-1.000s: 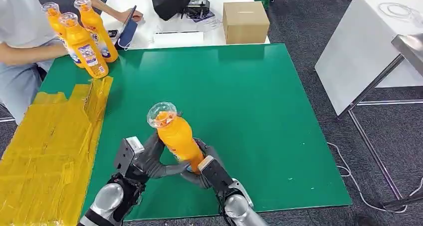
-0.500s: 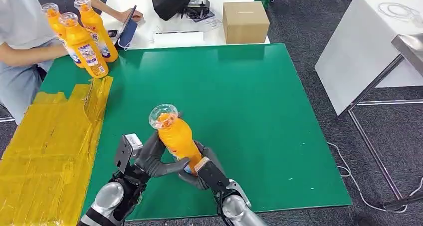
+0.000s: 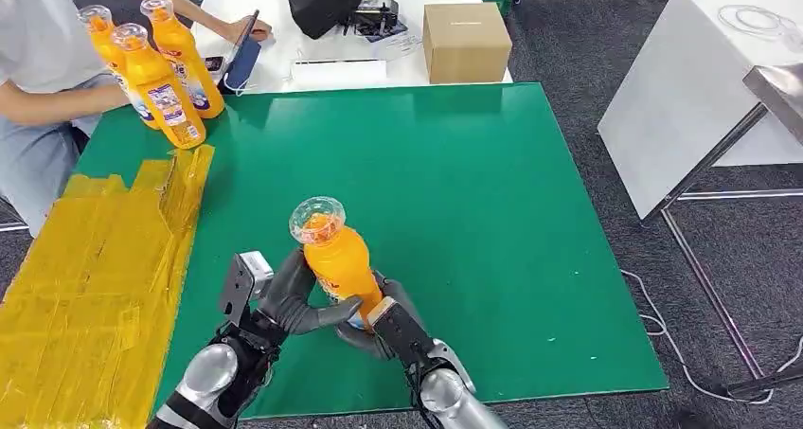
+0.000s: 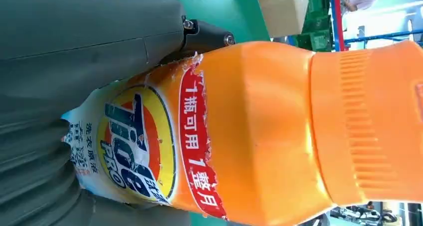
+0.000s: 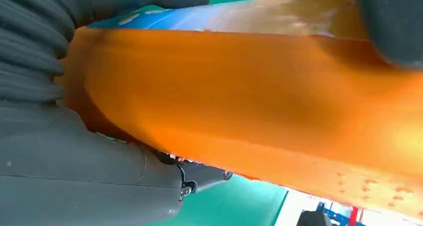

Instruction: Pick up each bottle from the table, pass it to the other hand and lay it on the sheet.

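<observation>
While both the left hand (image 3: 289, 301) and right hand (image 3: 383, 323) clasp the upright orange plastic detergent bottle (image 3: 336, 261) above the green desk (image 3: 455, 192), the handover seems underway; next, one hand should release.

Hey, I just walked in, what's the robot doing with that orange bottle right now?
The robot has both hands around one orange plastic detergent bottle, holding it upright over the near part of the green table. The left hand wraps it from one side and the right hand from the other, so it looks like the hand-over is under way. The yellow sheet has no bottle on it. Three more orange bottles stand at the far corner beside a seated person.
</observation>
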`<action>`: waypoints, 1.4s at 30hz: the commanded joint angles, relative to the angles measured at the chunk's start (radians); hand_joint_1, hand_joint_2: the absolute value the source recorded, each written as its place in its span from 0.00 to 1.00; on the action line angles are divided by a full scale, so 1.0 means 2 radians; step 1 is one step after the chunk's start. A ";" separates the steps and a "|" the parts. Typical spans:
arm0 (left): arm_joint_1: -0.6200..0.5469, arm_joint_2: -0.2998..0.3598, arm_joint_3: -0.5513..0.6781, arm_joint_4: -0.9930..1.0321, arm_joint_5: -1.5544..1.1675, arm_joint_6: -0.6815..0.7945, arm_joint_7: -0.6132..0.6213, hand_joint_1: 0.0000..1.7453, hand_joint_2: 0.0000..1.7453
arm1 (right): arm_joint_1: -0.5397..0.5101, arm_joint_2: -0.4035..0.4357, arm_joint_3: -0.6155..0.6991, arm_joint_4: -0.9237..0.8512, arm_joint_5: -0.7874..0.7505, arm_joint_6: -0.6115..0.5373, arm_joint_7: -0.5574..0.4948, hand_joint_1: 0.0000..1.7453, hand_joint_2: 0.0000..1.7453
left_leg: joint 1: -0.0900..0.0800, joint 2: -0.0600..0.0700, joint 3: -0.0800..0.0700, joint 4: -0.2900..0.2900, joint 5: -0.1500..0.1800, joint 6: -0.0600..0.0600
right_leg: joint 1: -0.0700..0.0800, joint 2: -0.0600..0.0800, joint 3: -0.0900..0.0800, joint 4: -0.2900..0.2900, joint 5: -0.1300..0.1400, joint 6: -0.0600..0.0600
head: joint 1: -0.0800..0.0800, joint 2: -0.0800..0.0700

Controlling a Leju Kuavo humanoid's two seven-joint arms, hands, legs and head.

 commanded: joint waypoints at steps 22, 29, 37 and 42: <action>-0.016 0.041 0.082 -0.048 -0.210 0.215 -0.056 1.00 1.00 | 0.052 -0.067 -0.071 -0.218 0.045 -0.096 -0.006 0.00 1.00 | 0.000 0.000 0.002 0.000 -0.001 0.000 | 0.001 -0.001 0.002 0.000 -0.001 -0.001 | 0.000 0.000; -0.024 0.070 0.103 -0.010 -0.578 0.313 0.058 1.00 1.00 | 0.108 -0.080 -0.102 -0.344 0.069 -0.105 -0.010 0.00 1.00 | 0.000 -0.001 0.001 0.000 0.000 0.000 | 0.000 -0.002 0.001 0.000 -0.001 0.000 | 0.000 0.000; -0.037 0.108 0.108 0.072 -0.800 0.259 0.169 1.00 1.00 | 0.120 -0.083 -0.123 -0.388 0.089 -0.117 -0.002 0.00 1.00 | 0.000 -0.001 0.002 0.000 0.000 0.000 | 0.000 -0.001 0.002 -0.001 -0.001 -0.001 | 0.000 0.000; -0.039 0.114 0.109 0.087 -0.806 0.250 0.172 1.00 1.00 | 0.122 -0.083 -0.132 -0.393 0.087 -0.112 0.004 0.00 1.00 | 0.000 0.000 0.002 0.000 0.000 0.000 | 0.000 0.000 0.001 0.000 0.000 -0.001 | 0.000 0.000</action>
